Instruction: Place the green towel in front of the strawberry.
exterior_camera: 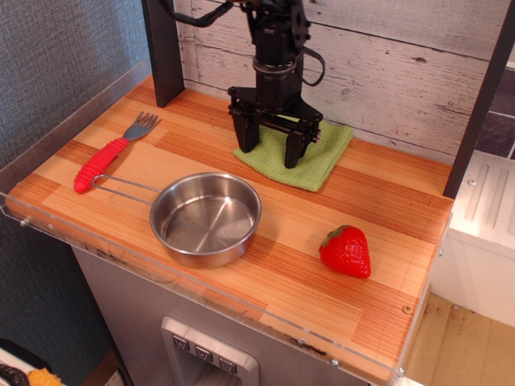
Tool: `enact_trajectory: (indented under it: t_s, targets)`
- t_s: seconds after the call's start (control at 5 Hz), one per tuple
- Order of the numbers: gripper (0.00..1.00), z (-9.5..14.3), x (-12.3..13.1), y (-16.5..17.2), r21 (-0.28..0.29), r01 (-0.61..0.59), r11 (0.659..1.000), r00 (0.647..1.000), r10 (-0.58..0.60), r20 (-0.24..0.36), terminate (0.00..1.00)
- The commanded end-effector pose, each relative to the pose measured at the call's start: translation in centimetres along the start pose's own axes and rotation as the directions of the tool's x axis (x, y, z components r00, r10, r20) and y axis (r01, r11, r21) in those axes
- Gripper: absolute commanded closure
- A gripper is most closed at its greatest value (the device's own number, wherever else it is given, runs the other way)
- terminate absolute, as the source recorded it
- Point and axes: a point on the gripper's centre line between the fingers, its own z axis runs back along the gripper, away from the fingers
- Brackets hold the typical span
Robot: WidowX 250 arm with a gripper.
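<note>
step: looks like the phase of sliding the towel to the right. gripper [274,153] is over the green towel [310,157], which has already shifted a little to the right.
tool: jaws spread wide, tips down on the cloth's left half; nothing held.
green towel: flat near the back edge of the tabletop, roughly mid-width, close to the plank wall [386,64]. Left part hidden behind the fingers.
strawberry [347,252]: toward the front right, leafy top pointing back-left, well apart from the towel.
next move: my read is press down, pinch a fold, lift or drag toward the front edge, drop it on the bare wood at the front side of the strawberry. Risk: thin cloth slips from under the tips or bunches up.
obstacles: steel pan [206,217] front-centre, wire handle pointing left; red-handled fork [109,154] near the left edge. Both off the likely path.
surface: striped wood tabletop [386,193], clear plastic lip on the front and left edges.
room: grey textured wall left, dark post back-left corner, white unit past the right edge.
</note>
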Motion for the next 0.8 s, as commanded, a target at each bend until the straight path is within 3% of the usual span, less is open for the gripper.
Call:
enact_trajectory:
  t_s: [0.0, 0.4, 0.6]
  targets:
    - [0.0, -0.8, -1.2, -3.0, -0.023, 0.041, 0.999, 0.997, -0.042, -0.07, 0.0]
    - [0.0, -0.7, -2.4, -8.7, -0.066, 0.055, 0.996, 0.994, -0.061, -0.089, 0.0]
    - [0.0, -1.0, -2.5, -11.4, -0.048, 0.008, 0.999, 0.995, -0.013, -0.102, 0.0]
